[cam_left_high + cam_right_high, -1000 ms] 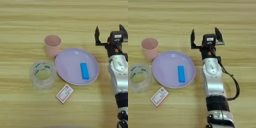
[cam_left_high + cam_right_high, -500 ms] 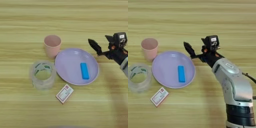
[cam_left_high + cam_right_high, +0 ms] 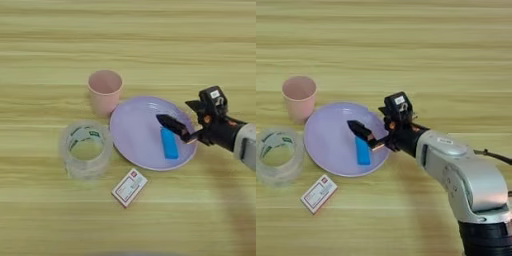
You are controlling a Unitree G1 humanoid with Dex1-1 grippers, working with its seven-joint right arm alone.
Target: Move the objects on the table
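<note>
The table (image 3: 128, 30) is viewed steeply from above and close by both eyes; the plate (image 3: 331, 145) is shared, shifted left in the right eye view.

The wooden table (image 3: 125, 45) filled the view, its plank grain running left to right. Four things lay directly on it, grouped near the middle. A pink cup (image 3: 105, 91) stood upright, just beside the far left rim of a lavender plate (image 3: 135, 135). A clear tape roll (image 3: 86, 149) sat left of the plate. A small white-and-red box (image 3: 129, 186) lay flat toward the near edge.
</note>
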